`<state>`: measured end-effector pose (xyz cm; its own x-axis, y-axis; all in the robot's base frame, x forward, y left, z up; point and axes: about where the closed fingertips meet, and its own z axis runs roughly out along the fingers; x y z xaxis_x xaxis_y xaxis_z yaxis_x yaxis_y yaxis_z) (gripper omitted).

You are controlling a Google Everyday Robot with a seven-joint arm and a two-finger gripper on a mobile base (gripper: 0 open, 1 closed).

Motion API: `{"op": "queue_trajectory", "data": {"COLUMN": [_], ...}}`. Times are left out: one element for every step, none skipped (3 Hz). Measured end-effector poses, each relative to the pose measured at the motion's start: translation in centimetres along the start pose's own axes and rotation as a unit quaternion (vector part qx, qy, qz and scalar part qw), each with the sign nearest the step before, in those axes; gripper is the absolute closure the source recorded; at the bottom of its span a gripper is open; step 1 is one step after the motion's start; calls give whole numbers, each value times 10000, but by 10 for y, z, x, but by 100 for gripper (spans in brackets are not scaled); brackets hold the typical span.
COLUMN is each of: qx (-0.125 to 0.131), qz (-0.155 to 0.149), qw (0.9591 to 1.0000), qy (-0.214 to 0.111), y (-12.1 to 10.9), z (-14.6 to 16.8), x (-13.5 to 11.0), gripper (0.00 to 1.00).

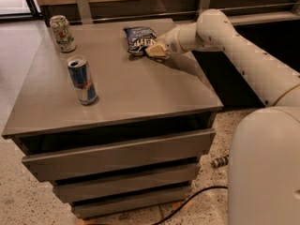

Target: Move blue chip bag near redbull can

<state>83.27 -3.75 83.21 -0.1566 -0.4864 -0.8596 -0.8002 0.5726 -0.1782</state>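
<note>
Redbull can (83, 81) front-left on the counter (140, 88), bag (139, 39) way at the back

Left to right: a white-and-green can (62, 33) stands in the far left corner. The redbull can is upright, nearer the front and well apart from the bag, which lies flat. The gripper (157, 50) is at the bag's right edge, touching it, with the arm (243, 55) coming in from the right. Honestly can't tell if it's got hold of it.

My cream two-finger gripper (156, 51) sits at the edge of the crinkly dark blue chip bag (138, 37), well apart from the slim blue-and-silver redbull can (83, 81).
</note>
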Motion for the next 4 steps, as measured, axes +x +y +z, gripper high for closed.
{"op": "queue_trajectory", "data": {"qx": [-18, -46, -214, -554], "qz": [-141, -206, -247, -337], "qw": [9999, 9995, 9985, 9965], "qy": [-87, -228, -429, -533], "y": [2, 3, 23, 59], "z": [-1, -19, -56, -90], "x": [-7, -13, -25, -35], "gripper": [85, 100, 100, 100]}}
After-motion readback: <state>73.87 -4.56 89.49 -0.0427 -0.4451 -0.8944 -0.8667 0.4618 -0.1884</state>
